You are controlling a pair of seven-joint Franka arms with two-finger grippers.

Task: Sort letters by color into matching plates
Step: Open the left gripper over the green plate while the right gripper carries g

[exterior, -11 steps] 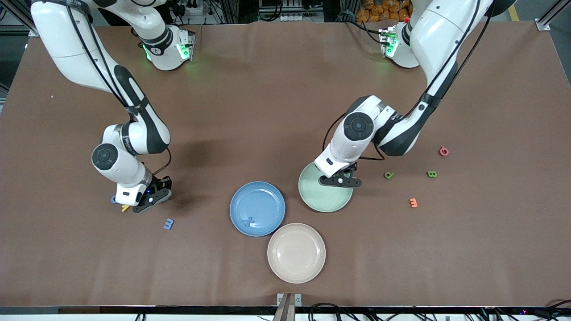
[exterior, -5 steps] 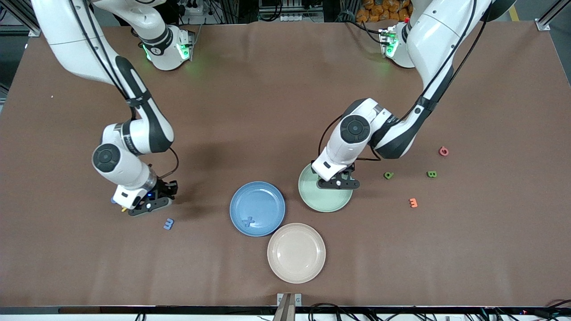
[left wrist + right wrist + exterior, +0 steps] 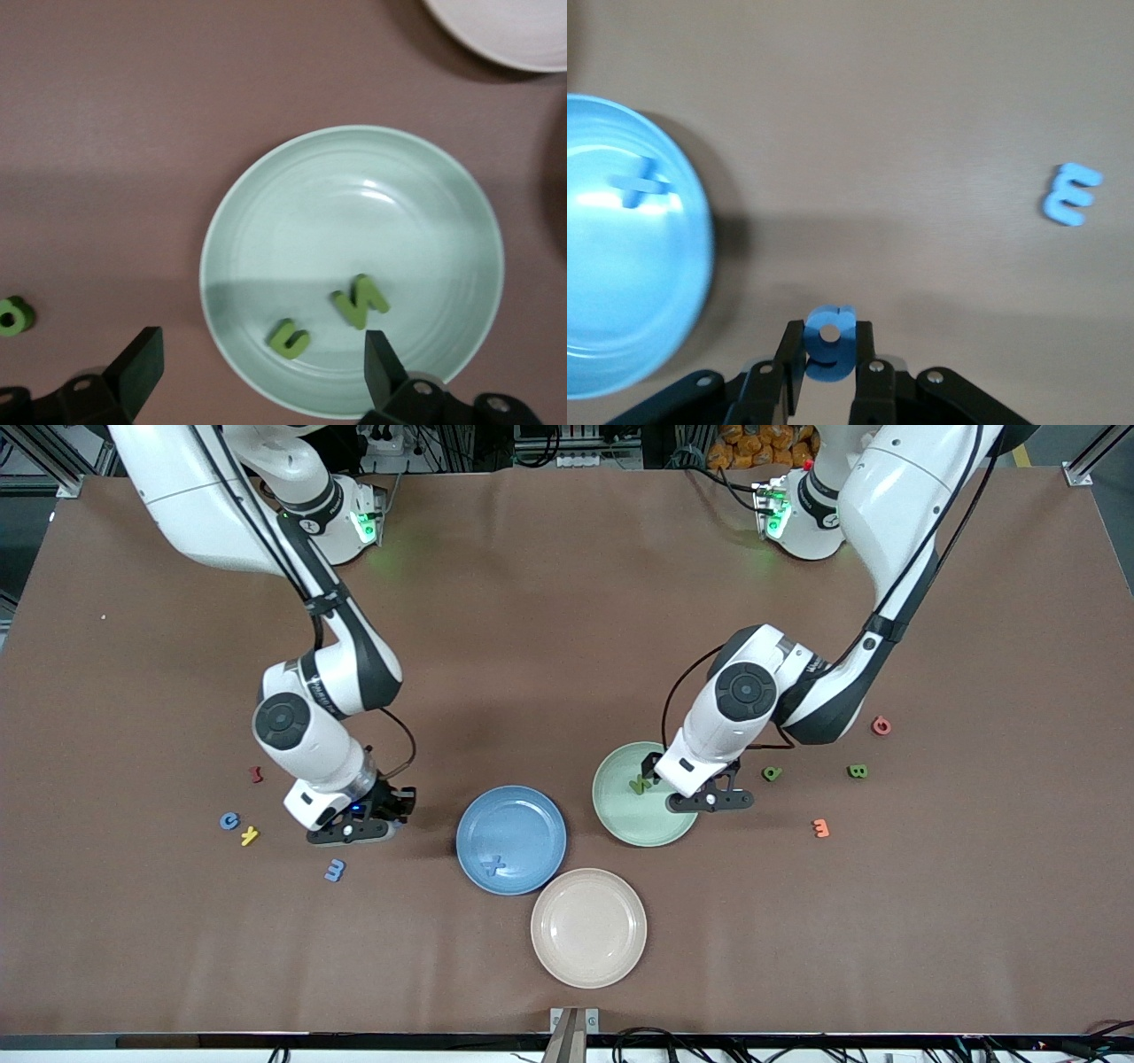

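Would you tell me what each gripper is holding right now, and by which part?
The right gripper pinches a blue letter by its flat faces. The left gripper is open over the green plate, holding nothing.

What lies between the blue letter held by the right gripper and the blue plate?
Only bare table. In the right wrist view, the right gripper holds the blue letter, and nothing lies between it and the blue plate.

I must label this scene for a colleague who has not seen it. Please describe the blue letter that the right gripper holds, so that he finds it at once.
Start at the blue plate, which already holds one blue letter. Toward the right arm's end of the table from it is the right gripper, shut on a blue letter. It is the only letter pinched between fingers; the other blue ones lie on the table or in the plate.
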